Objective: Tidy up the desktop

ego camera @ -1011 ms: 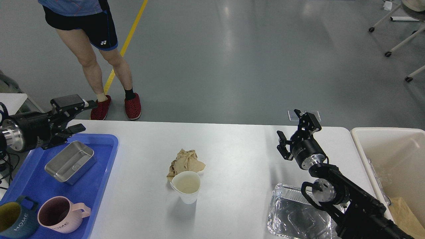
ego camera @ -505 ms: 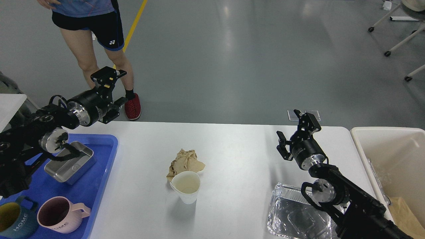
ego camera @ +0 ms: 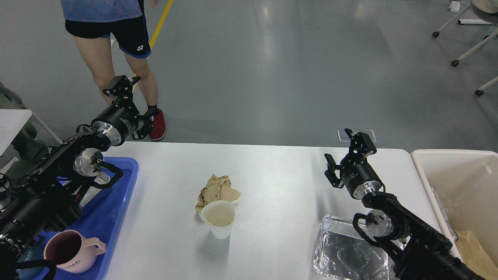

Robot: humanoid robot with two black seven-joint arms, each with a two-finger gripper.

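Note:
The white desktop [ego camera: 280, 175] fills the lower half of the head view. Near its middle a crumpled brown paper [ego camera: 218, 188] lies against a white paper cup [ego camera: 218, 218] that stands upright with a little liquid in it. An empty foil tray [ego camera: 342, 249] sits at the front right, partly under my right arm. My left gripper [ego camera: 134, 100] hangs open and empty above the desktop's far left edge. Over the right side, my right gripper [ego camera: 346, 151] is open too, holding nothing.
A blue tray [ego camera: 118, 202] at the left holds a pink mug [ego camera: 68, 251]; my left arm covers most of it. A cream bin [ego camera: 455, 179] with brown paper inside stands at the right. A person's legs [ego camera: 116, 66] are beyond the far left edge.
My left arm swung up and to the right, from over the blue tray to the far left edge, and now hides the steel container. The person shifted slightly. The right arm stayed still.

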